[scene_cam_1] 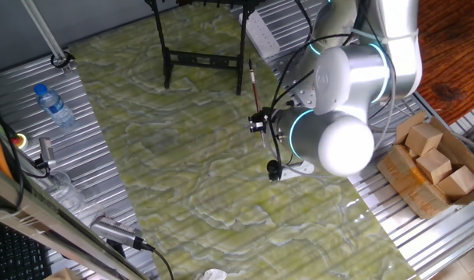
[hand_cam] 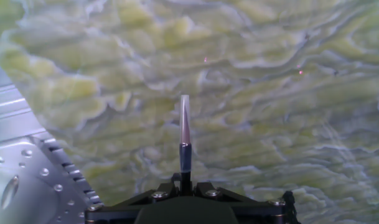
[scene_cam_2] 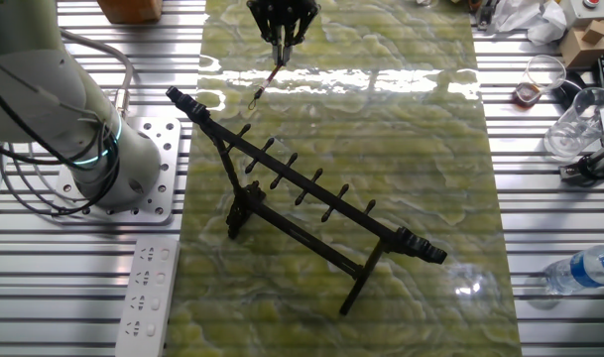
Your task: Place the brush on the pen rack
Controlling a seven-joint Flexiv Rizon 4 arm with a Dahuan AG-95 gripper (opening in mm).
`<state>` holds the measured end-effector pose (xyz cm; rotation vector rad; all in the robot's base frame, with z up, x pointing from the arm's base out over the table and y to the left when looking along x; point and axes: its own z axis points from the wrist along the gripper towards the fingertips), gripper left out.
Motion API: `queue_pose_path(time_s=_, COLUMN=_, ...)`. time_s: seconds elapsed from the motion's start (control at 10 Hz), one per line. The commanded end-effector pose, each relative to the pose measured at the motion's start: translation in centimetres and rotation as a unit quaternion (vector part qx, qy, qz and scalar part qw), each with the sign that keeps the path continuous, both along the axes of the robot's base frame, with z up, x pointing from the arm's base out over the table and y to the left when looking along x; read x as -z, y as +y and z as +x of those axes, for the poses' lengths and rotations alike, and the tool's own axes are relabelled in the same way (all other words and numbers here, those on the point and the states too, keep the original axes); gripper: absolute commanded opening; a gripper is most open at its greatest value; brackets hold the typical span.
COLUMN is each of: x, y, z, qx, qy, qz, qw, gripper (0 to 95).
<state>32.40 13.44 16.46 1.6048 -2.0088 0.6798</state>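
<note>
Hand view shows the brush [hand_cam: 185, 134] pinched in the pincer [hand_cam: 185, 184], sticking straight out along the fingers over the green marbled desk [hand_cam: 289, 124], clear of the surface as far as can be judged; pale end points away from the cam, darker section sits nearest the jaws. In the other fixed view the pincer [scene_cam_2: 280, 40] hangs at the far edge of the desk w/ the brush [scene_cam_2: 267, 81] dangling below it, tilted, well apart from the pen rack [scene_cam_2: 302, 208], which stands mid-desk w/ its long bar running diagonally. Step in hand, by my read: carry the brush over to the rack & hang it by its loop on a peg. To do it well: keep the pinch firm since the brush is thin & could swing; approach from above, not from the side, so the shaft doesn't knock the pegs; turn the wrist so the brush lies level across the supports before letting go; release low so it doesn't bounce or roll off. Which pegs suit best I can't tell from here. Counts: 1 brush, 1 pen rack, 1 pincer, 1 white power strip [scene_cam_2: 146, 296] beside the arm base, 1 water bottle [scene_cam_1: 53, 106] on the slatted edge.
</note>
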Motion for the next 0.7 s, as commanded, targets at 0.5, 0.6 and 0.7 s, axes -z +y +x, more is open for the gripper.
queue_pose_path(time_s=0.5, x=-1.7, y=-0.8, z=0.6, qx=-0.008, qy=0.019, qz=-0.007, qw=0.9998, gripper=0.0)
queue_pose_path(time_s=0.6, x=-2.0, y=-1.0, z=0.8, qx=-0.013, qy=0.024, qz=-0.009, qw=0.9996, gripper=0.0)
queue_pose_path(time_s=0.7, x=-2.3, y=-1.3, z=0.7, qx=-0.016, qy=0.027, qz=-0.009, qw=0.9995, gripper=0.0)
